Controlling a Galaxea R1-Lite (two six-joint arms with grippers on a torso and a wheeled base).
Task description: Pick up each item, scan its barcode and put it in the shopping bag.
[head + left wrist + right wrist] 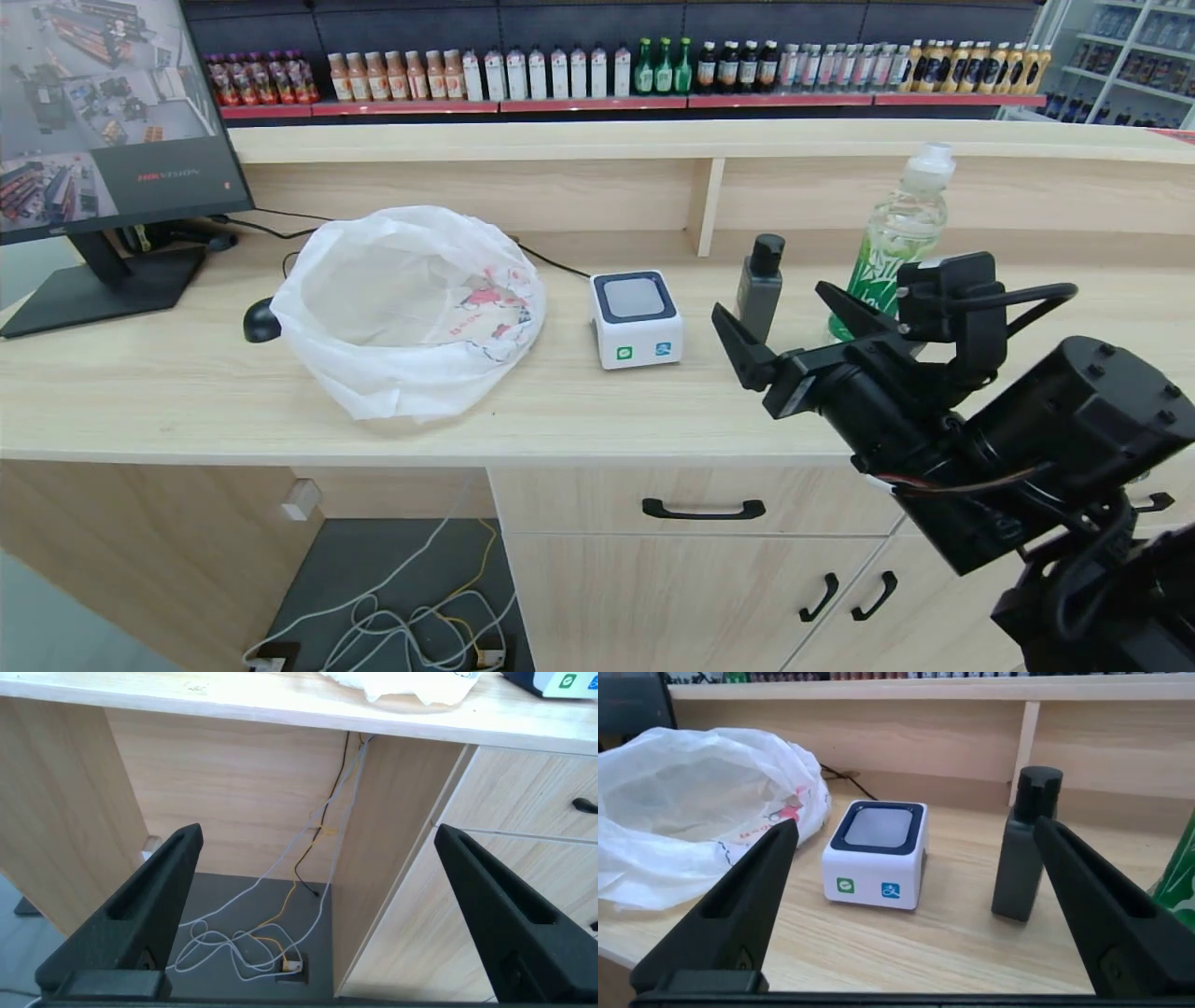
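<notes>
aiming open right hand [770, 301] at grey bottle [760, 275] | centre it between fingers, close below cap, keep upright

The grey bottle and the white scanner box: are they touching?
Apart. The right wrist view shows bare counter between the grey bottle and the scanner box.

Wooden counter [140, 383]: shopping bag [401, 299], scanner [635, 319], grey bottle [760, 285], green bottle [892, 238], monitor [103, 103], mouse [260, 322].

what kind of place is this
Probably a small shop's checkout counter: a barcode scanner beside an open shopping bag, shelves of bottled drinks behind, and a monitor showing security-camera feeds.
</notes>
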